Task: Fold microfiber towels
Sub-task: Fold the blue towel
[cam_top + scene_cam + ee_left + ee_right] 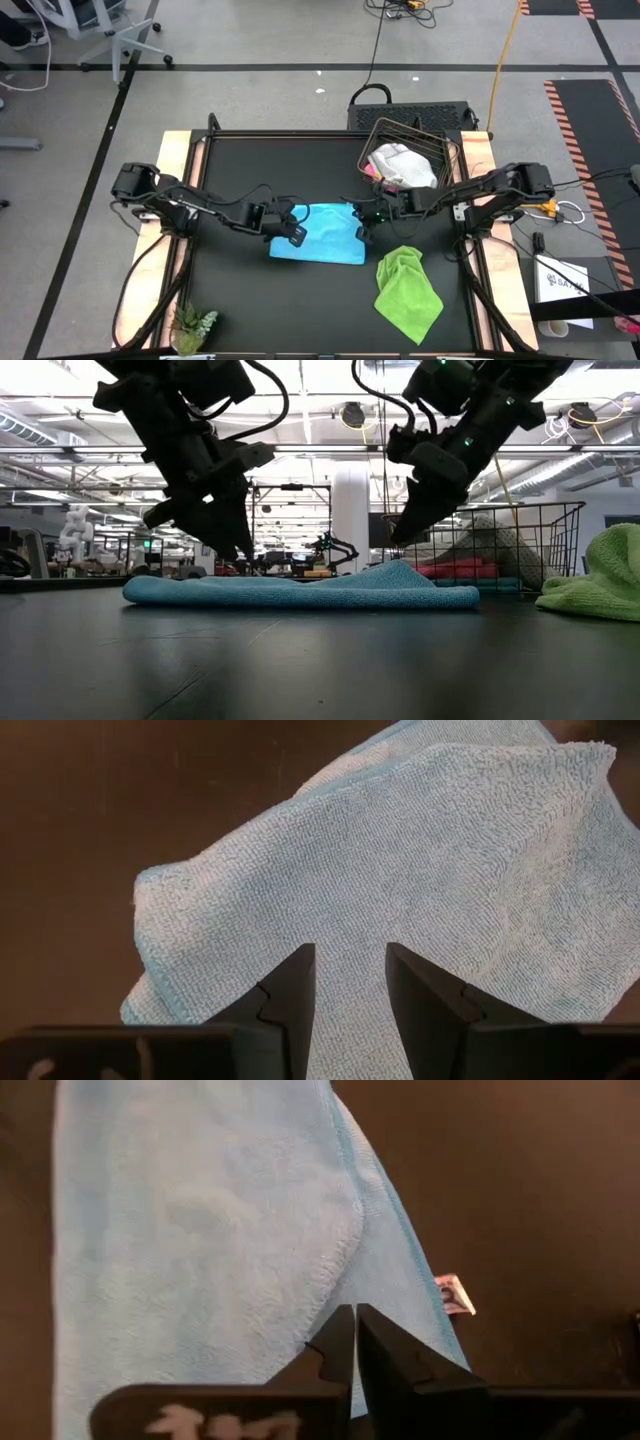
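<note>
High view shows the light blue towel lying flat mid-table, already doubled over. Both claws hover just above its ends, likely to fold again: left gripper with fingers spread, right gripper pressed together, pinching nothing. The lime green towel waits crumpled nearby; more fill the wire basket.

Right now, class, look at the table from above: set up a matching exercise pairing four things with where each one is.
Things:
1. light blue towel
2. lime green towel
3. white-grey towel
4. small plant

Places:
A. in the wire basket at the table's far right
B. near left corner of the table
C. mid-table, between the left claw and the right claw
D. crumpled on the mat, near right

Pairs: 1-C, 2-D, 3-A, 4-B
</note>
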Controlling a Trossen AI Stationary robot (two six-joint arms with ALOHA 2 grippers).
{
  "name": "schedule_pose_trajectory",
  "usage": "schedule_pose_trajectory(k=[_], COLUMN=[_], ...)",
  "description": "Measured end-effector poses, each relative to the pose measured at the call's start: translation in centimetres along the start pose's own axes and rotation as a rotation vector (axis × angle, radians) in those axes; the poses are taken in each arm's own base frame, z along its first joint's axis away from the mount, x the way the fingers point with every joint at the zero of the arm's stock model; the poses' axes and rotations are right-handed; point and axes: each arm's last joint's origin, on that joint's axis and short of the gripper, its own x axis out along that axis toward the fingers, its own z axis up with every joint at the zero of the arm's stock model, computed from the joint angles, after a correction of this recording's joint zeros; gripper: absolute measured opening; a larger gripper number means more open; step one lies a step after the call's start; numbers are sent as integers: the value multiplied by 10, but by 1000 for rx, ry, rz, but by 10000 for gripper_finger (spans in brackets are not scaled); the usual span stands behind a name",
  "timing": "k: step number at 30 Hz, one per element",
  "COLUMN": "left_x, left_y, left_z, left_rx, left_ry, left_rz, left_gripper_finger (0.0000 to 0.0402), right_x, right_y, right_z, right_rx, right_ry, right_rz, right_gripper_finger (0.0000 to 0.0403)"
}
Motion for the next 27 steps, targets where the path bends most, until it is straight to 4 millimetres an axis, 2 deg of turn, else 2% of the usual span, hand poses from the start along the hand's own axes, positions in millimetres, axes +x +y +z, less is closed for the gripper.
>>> schedule_pose_trajectory(k=[7,11,21,27], left_x=[0,0,1,1], left_y=[0,-1,-1,-1], left_z=[0,1,5,6], left_rx=[-2,-7,-9,-9], left_ry=[-10,-27,-49,-52], left_rz=[3,-3,-8,-9], left_gripper_finger=[127,127,127,127], right_x=[11,16,23,30], right_y=[-6,-7,-3,1], right_z=[-24,-30,-20,-24], right_rx=[23,28,77,71], right_ry=[81,68,-66,-48], right_rz=[-26,-22,20,30], right_gripper_finger=[1,0,0,0])
